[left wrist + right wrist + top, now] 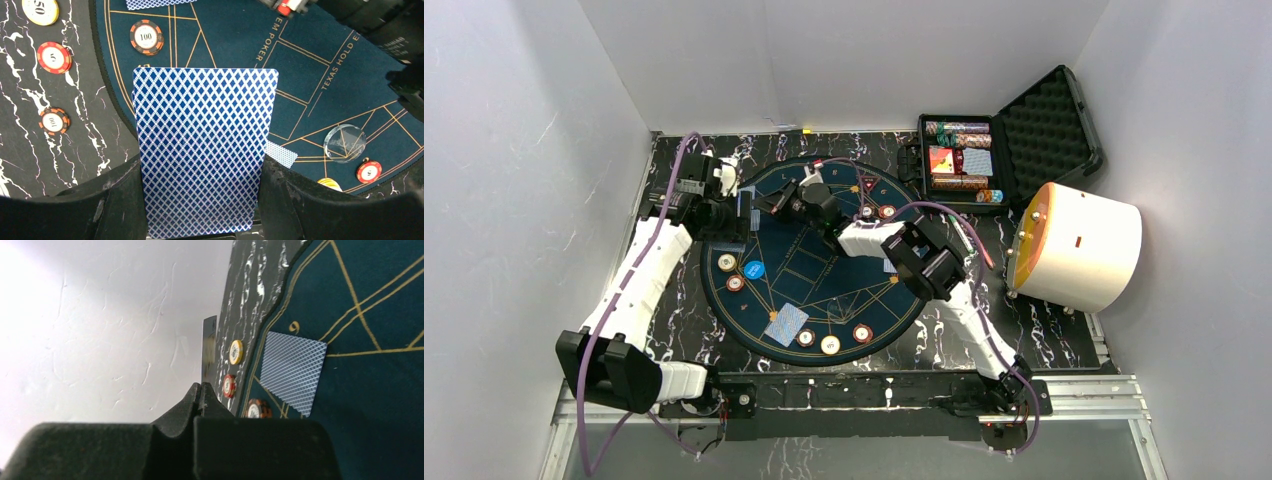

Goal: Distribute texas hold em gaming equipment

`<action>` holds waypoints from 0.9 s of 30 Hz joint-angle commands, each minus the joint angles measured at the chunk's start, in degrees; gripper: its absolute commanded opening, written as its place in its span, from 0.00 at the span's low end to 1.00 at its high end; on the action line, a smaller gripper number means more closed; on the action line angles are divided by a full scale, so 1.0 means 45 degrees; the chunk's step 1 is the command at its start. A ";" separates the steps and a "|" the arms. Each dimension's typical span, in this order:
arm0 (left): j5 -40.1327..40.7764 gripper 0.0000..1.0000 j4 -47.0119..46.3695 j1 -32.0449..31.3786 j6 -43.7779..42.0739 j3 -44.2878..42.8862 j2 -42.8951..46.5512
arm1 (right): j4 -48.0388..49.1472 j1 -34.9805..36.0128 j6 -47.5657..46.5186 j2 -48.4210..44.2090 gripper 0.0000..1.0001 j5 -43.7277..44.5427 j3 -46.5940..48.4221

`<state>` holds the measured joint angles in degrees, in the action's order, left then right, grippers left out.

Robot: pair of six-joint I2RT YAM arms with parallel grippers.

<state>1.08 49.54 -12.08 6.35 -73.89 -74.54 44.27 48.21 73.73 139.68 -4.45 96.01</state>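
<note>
While the left jaws clench a deck of blue-backed cards [202,150] by its long edges at the left rim of the round poker mat [824,285], a 100 chip [146,36] lies on the felt just beyond the deck. Three more chips [54,57] sit on the marbled counter [1044,320] beside the mat's edge. On the mat's left side a cream chip [726,262], a blue disc button [754,269] and a red-brown chip [735,283] lie close together. Near the front rim lie face-down cards [786,323], with a row of three chips [830,345] to their right. The right jaws, reaching over the far left of the mat, are pressed tight on a single card [209,350], seen edge-on. At the far right an open black case [1009,140] holds chip rows, and a white cylinder [1084,245] lies on its side in front of it.
</note>
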 commanded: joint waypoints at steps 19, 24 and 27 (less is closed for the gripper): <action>-0.0514 0.00 0.0122 0.0098 -0.0317 -0.0109 0.0208 | -0.4933 0.0196 -0.1873 0.0313 0.47 -0.0449 0.2231; -0.1273 0.00 -0.0008 0.0085 -0.0735 0.0140 -0.0083 | -0.8777 -0.1057 -0.5551 -0.2725 0.65 -0.3010 0.0352; -0.1423 0.00 -0.0014 0.0055 -0.1129 0.0349 -0.0292 | -1.0263 -0.2073 -0.8187 -0.4975 0.68 -0.4492 -0.1594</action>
<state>-2.52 49.67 -12.05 3.92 -73.36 -75.05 10.63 45.36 54.48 130.32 -15.35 94.96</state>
